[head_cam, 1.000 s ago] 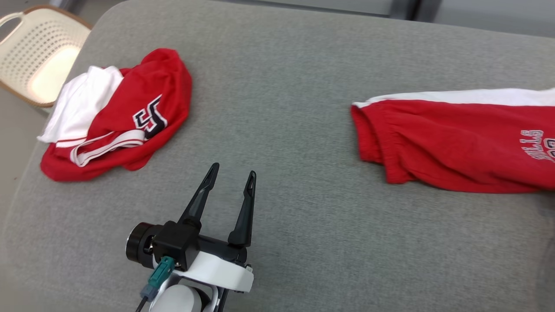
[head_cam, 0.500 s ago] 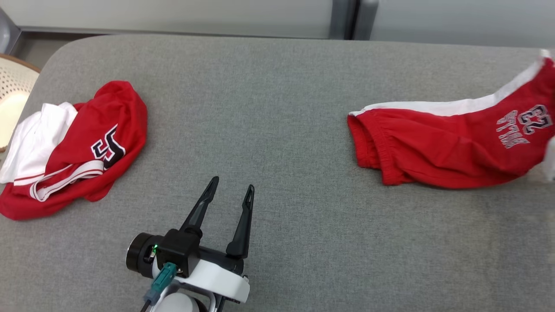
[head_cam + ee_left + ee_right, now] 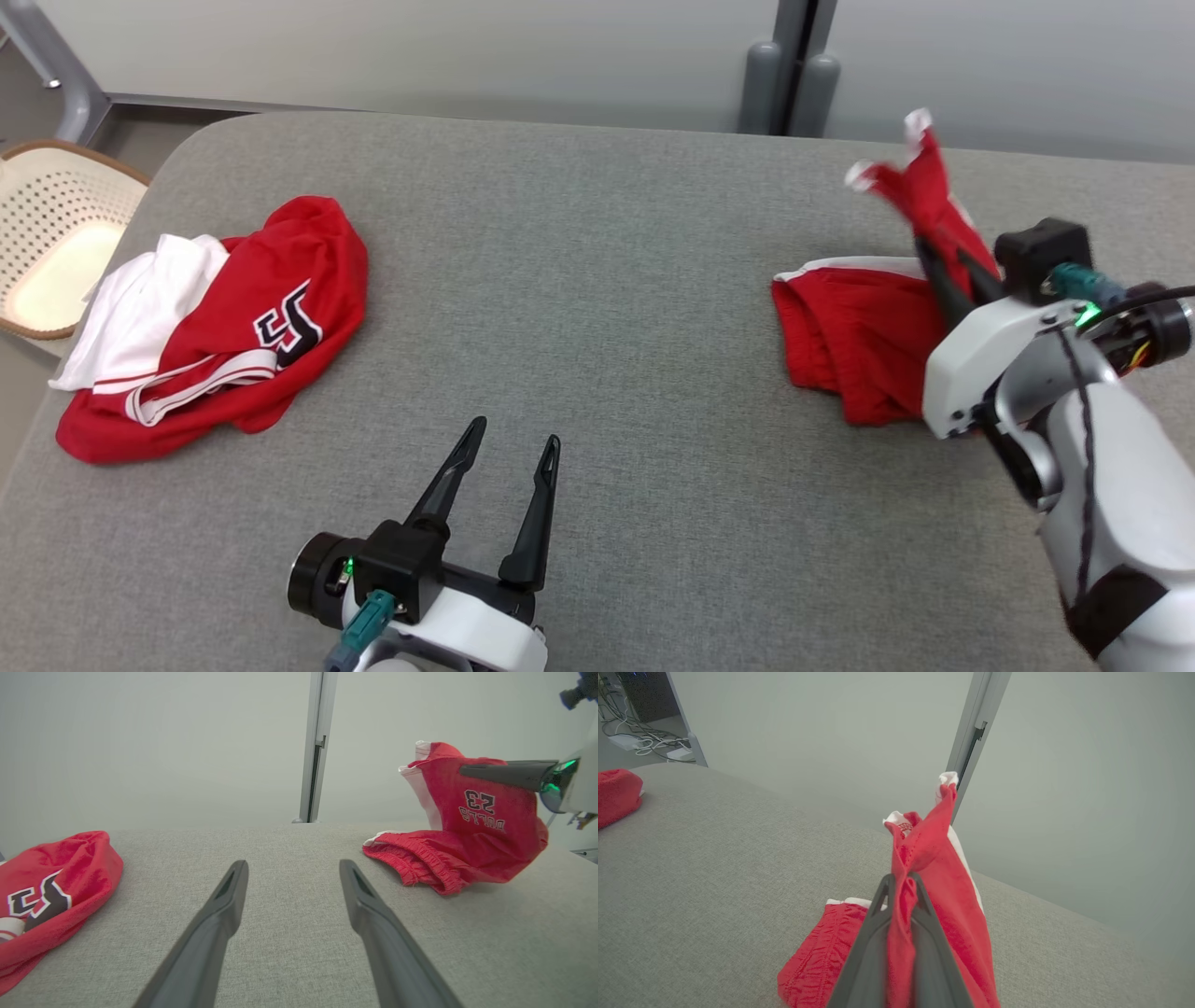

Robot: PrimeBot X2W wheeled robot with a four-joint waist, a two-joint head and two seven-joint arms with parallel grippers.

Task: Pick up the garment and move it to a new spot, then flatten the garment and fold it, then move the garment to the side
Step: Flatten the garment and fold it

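Observation:
The red shorts [image 3: 845, 331] with a white side stripe and a "23" print lie at the right of the grey padded surface [image 3: 597, 280]. My right gripper [image 3: 938, 252] is shut on one end of them and holds it up off the surface, while the waistband end rests on the surface. In the right wrist view the fabric [image 3: 943, 858] is pinched between the fingers of that gripper [image 3: 902, 877]. In the left wrist view the shorts [image 3: 481, 830] hang from the right gripper [image 3: 467, 770]. Near the front edge my left gripper [image 3: 515, 431] stands open and empty, also in its own view [image 3: 293, 863].
A crumpled red and white jersey [image 3: 243, 308] lies at the left of the surface, also in the left wrist view [image 3: 51, 877]. A cream perforated basket [image 3: 47, 233] stands beyond the left edge. A pale wall with a grey post [image 3: 789, 65] runs behind.
The head camera has shifted. My right arm has come into view, and the far end of the shorts has risen off the surface in its grip. The left gripper stays open.

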